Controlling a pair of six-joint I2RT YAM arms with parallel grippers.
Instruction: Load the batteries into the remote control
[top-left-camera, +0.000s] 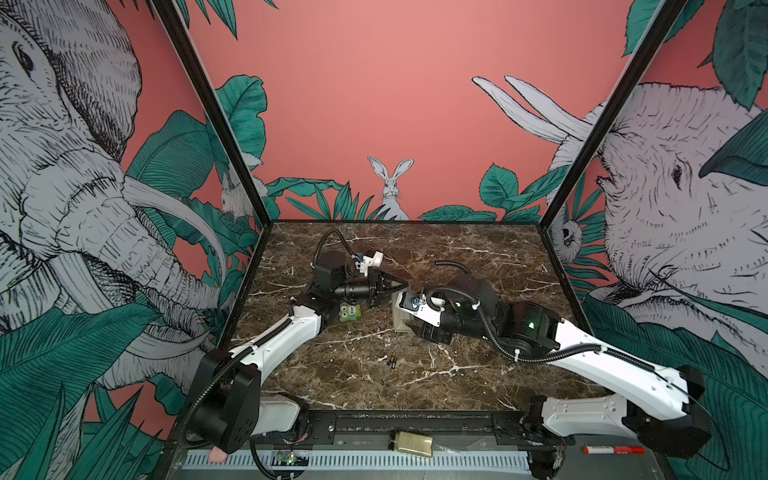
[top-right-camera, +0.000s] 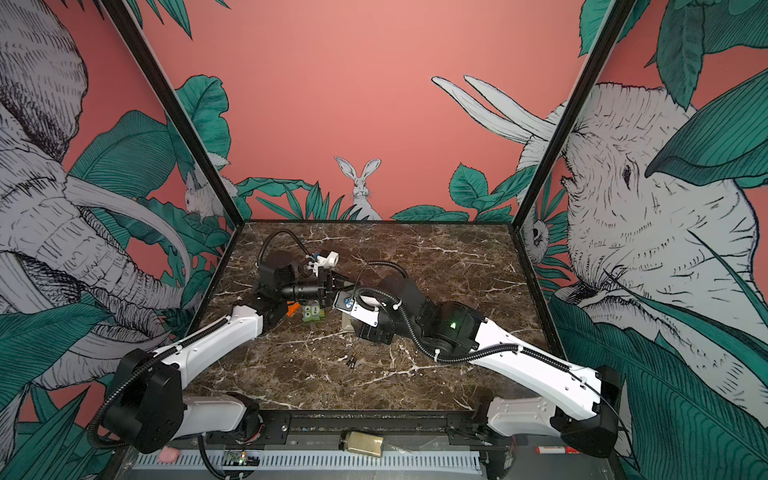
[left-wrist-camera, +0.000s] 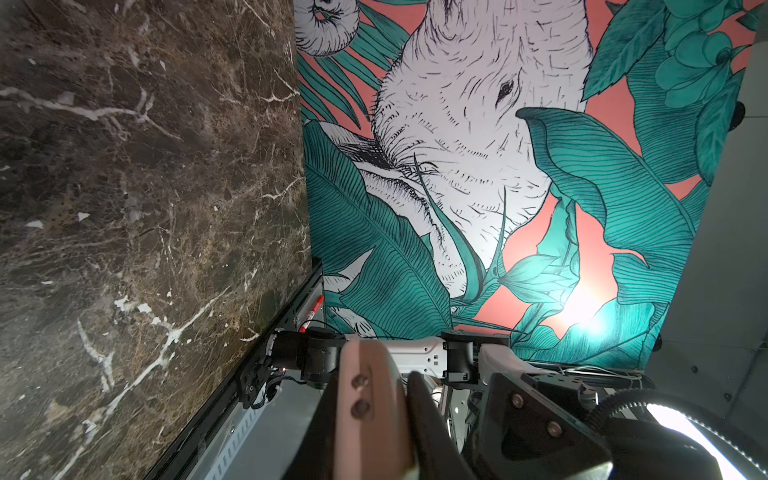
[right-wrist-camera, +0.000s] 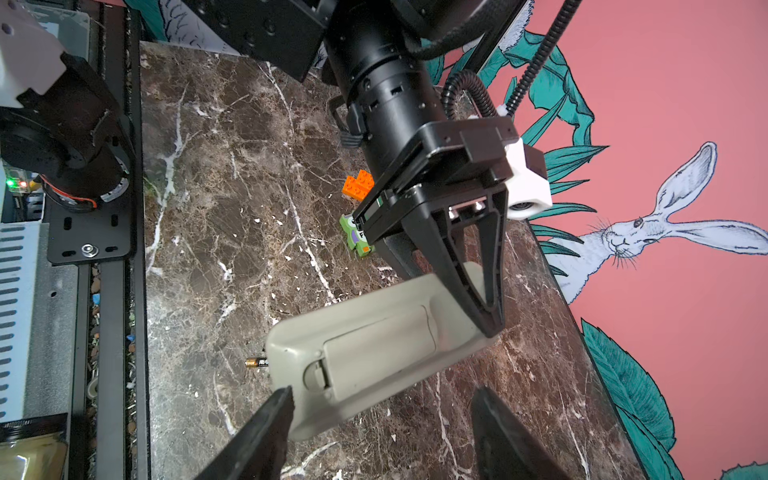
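While left pincer (right-wrist-camera: 488, 323) grips remote control (right-wrist-camera: 374, 353), right pincer (right-wrist-camera: 382, 392) gapes

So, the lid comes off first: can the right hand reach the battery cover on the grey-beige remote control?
Probably yes: the remote control lies back up, battery cover bare under the open right hand; the left hand sits at its far end.

Both top views: even, diffuse, moderately bright light; soft shadows on the marble table (top-left-camera: 498, 249); wide-angle bending of the frame posts (top-left-camera: 218, 124) toward 9 and 3 o'clock. Left wrist view: blown-out glare on the wall (left-wrist-camera: 582, 311) at 4 o'clock, overexposed light strip (left-wrist-camera: 685, 436) at 5 o'clock. Right wrist view: right gripper (right-wrist-camera: 384, 399) at 6 o'clock blurred.
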